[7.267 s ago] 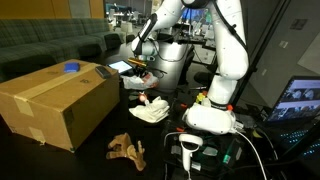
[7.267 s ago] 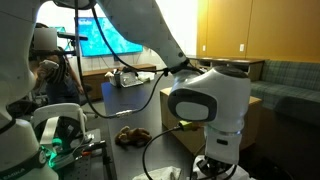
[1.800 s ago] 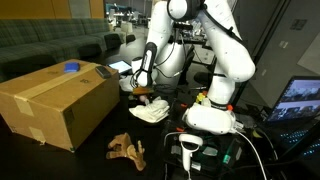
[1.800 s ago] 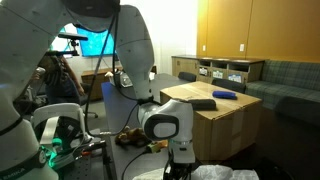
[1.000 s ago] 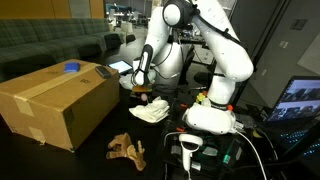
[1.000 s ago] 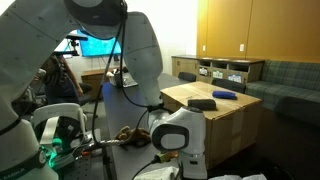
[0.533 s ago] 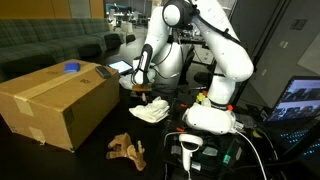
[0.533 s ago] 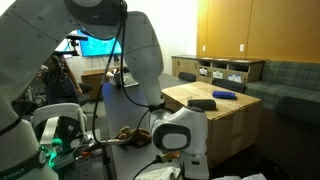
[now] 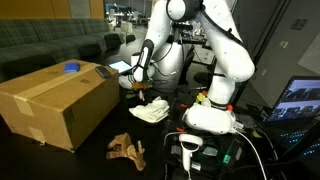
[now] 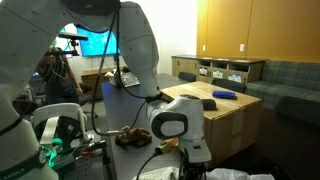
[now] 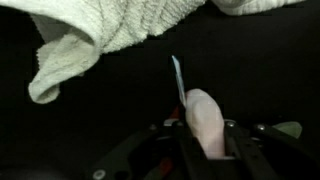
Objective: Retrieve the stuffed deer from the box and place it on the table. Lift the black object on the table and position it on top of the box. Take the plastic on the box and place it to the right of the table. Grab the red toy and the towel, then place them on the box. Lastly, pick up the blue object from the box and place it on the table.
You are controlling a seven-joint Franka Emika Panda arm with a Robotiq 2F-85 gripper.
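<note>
A cardboard box (image 9: 60,100) stands on the black table, also seen in an exterior view (image 10: 215,118). A blue object (image 9: 70,68) (image 10: 224,94) and a flat black object (image 9: 103,72) (image 10: 201,103) lie on top of it. The brown stuffed deer (image 9: 127,149) (image 10: 133,136) lies on the table in front. A white towel (image 9: 152,111) (image 11: 110,30) lies crumpled beside the box. My gripper (image 9: 140,90) (image 11: 205,135) hangs over the bare table behind the towel, shut on a small toy (image 11: 205,118). The toy looks reddish from outside and pale pink in the wrist view.
The robot's white base (image 9: 210,118) stands right of the towel. A white handheld device (image 9: 190,148) and cables lie at the front edge. A lit screen (image 9: 300,100) is at far right. A pale sheet (image 9: 120,67) lies behind the box.
The arm dipped toward the table beside the towel and has now risen a little, with the toy between the fingers. The box, deer and towel have not moved.
</note>
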